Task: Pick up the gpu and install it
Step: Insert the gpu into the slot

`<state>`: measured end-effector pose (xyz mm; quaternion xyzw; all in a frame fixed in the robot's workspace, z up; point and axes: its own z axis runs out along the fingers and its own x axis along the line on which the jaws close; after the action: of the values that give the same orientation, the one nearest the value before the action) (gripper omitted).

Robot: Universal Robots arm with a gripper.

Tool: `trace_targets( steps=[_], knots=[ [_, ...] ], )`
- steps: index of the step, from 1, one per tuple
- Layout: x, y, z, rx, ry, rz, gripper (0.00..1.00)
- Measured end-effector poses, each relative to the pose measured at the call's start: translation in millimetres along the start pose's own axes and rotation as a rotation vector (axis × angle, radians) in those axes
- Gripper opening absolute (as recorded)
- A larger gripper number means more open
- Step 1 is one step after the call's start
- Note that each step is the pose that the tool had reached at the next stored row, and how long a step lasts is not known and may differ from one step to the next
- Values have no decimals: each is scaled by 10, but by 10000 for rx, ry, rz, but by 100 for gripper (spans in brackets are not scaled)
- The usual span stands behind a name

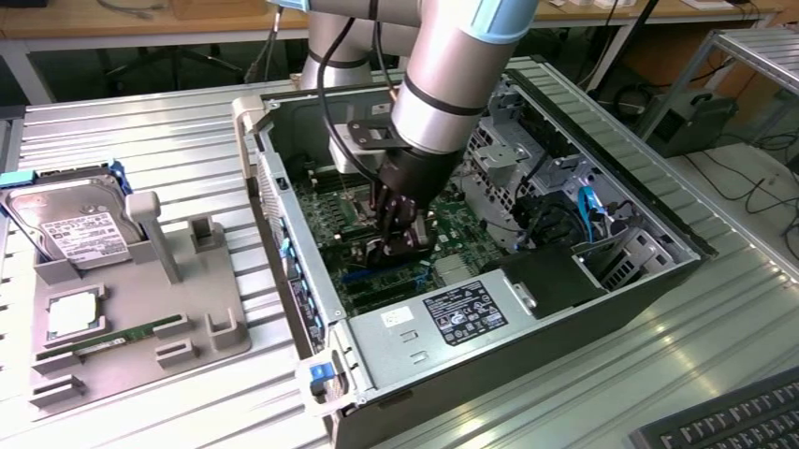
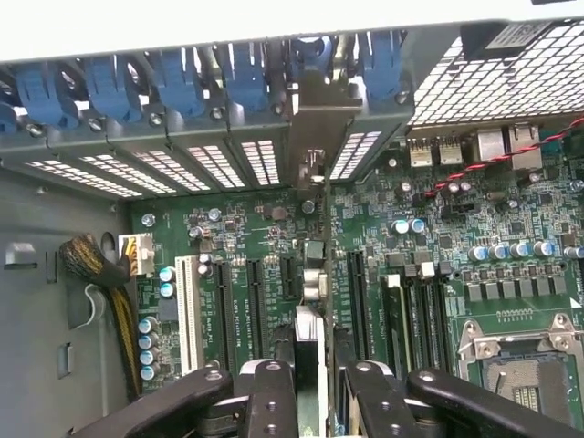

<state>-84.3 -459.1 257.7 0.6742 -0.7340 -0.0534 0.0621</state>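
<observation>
This is a robotics lab or electronics workshop. An open computer case (image 1: pixel 500 271) lies on a ribbed metal desk (image 1: pixel 163 122), its motherboard (image 2: pixel 456 246) bare. At the exterior view's left a grey fixture (image 1: pixel 138 309) holds a hard drive (image 1: pixel 69 224) and other parts. On the far side stand wooden benches (image 1: pixel 150 23) with cables under them, a metal rack (image 1: pixel 755 56) at far right, and a keyboard (image 1: pixel 736 426) at near right.

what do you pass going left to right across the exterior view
hard drive → grey parts holder → computer case, with the gripper down inside it holding the gpu → keyboard
</observation>
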Motion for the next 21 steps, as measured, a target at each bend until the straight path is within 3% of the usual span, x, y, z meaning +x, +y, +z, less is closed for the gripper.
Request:
trace_targets(
  steps=[21],
  knots=[
    [-64,6,115,-2,41,-435,26]
  ],
)
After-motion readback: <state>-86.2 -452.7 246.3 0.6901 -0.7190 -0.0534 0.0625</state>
